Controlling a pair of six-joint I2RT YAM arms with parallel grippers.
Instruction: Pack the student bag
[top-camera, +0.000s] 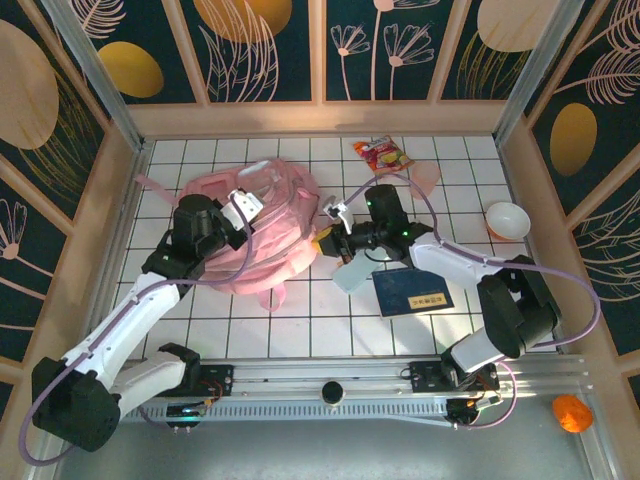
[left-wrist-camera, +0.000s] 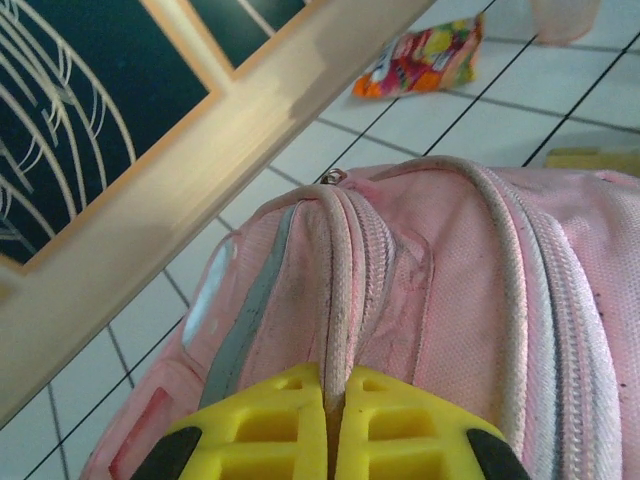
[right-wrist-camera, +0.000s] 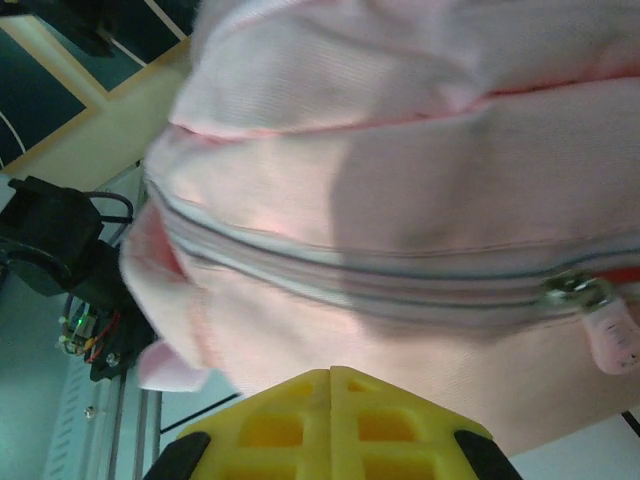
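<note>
On the white tiled desk (top-camera: 300, 330), left of centre, the student bag (top-camera: 262, 255), a large soft pink fabric backpack, is seen lying flat, with nothing visibly packed into it. The left pincer (left-wrist-camera: 333, 425) is seen closed, its yellow fingers pressed together on a raised ridge of piping at the bag's top edge, so the fabric is judged to be held there. The right pincer (right-wrist-camera: 330, 420) is also seen closed, against the bag's side just below a grey zip line; whether fabric is caught between its fingers cannot be told. That zip appears drawn shut, its metal pull (right-wrist-camera: 575, 290) at one end, so the bag is judged not yet opened. Just right of the bag, a dark blue flat booklet (top-camera: 412, 292) and a pale blue-white soft object (top-camera: 352, 276) are seen on the desk. A colourful snack packet (top-camera: 383, 153), a pale pink cup (top-camera: 427, 175) and a white bowl (top-camera: 507, 220) are set farther off. The task is judged to be at its start: opening is in hand, and all loading is left.
</note>
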